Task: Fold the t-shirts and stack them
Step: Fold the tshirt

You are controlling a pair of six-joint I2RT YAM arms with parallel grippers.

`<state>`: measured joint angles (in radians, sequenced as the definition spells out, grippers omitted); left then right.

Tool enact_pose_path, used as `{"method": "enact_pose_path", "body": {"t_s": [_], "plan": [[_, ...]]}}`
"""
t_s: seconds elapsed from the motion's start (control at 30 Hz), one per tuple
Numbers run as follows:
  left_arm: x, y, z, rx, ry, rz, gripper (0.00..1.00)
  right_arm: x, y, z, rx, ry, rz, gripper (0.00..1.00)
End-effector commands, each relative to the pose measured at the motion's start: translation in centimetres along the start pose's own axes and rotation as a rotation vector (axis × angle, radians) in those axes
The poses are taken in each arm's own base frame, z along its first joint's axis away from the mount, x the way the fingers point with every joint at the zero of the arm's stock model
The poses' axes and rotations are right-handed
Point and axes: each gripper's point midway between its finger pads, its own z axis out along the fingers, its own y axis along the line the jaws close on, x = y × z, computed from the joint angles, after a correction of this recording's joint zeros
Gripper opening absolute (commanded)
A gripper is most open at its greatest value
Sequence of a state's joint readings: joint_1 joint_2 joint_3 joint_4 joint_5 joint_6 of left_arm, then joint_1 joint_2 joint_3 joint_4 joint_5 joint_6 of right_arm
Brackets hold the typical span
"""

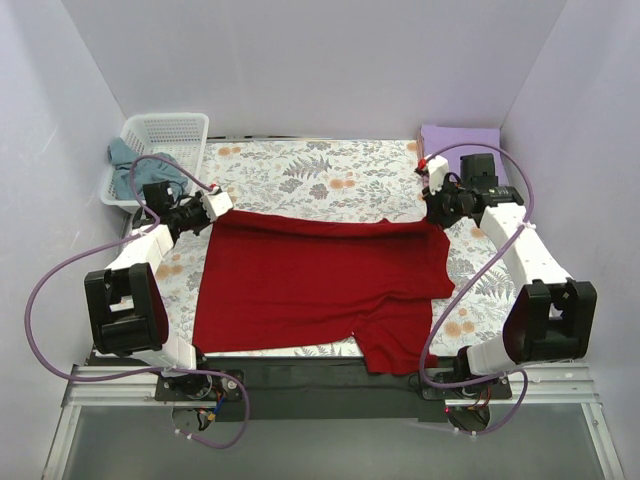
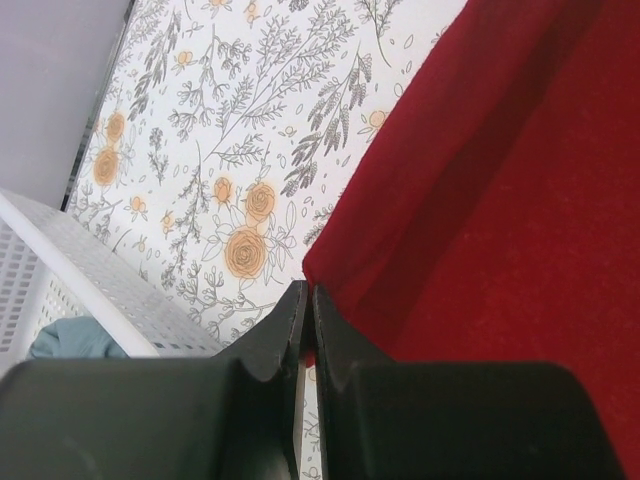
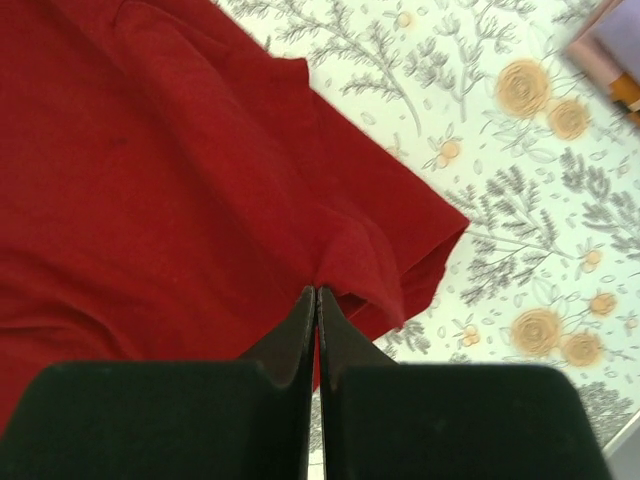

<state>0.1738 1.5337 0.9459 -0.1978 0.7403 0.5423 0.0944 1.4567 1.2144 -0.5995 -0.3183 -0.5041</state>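
Note:
The deep red t-shirt (image 1: 310,280) lies spread across the floral table cloth (image 1: 320,170), one part hanging over the near edge. My left gripper (image 1: 222,205) is shut on its far left corner; in the left wrist view the cloth (image 2: 500,200) is pinched between the tips of that gripper (image 2: 308,295). My right gripper (image 1: 432,212) is shut on the far right corner, where the cloth (image 3: 180,180) bunches at its tips (image 3: 316,295). A pale lavender t-shirt (image 1: 458,138) lies folded at the back right. A blue-grey t-shirt (image 1: 130,165) sits in the basket.
A white lattice basket (image 1: 165,130) stands at the back left corner, close behind my left gripper, and its rim (image 2: 90,280) shows in the left wrist view. White walls close the table in on three sides.

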Motion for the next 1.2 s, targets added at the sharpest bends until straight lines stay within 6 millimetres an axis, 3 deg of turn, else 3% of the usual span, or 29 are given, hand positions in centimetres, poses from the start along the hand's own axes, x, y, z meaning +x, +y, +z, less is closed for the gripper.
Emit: {"method": "enact_pose_path", "body": {"t_s": [0.0, 0.33, 0.77, 1.07, 1.17], "plan": [[-0.4, 1.2, -1.0, -0.046, 0.006, 0.064, 0.00, 0.4, 1.8, -0.6, -0.034, -0.017, 0.008, 0.01], [0.9, -0.5, -0.4, -0.007, 0.021, 0.076, 0.00, 3.6, 4.0, 0.7, -0.080, 0.061, 0.037, 0.01], [0.9, -1.7, -1.5, 0.013, 0.031, 0.107, 0.00, 3.9, 3.5, -0.2, -0.045, 0.082, 0.001, 0.01], [2.3, -4.7, -1.8, 0.074, 0.060, 0.135, 0.00, 5.4, 4.0, 0.1, -0.063, 0.117, -0.009, 0.01], [3.1, -5.6, -1.7, 0.092, 0.076, 0.130, 0.00, 6.8, 4.8, 0.6, -0.093, 0.149, -0.004, 0.01]]}}
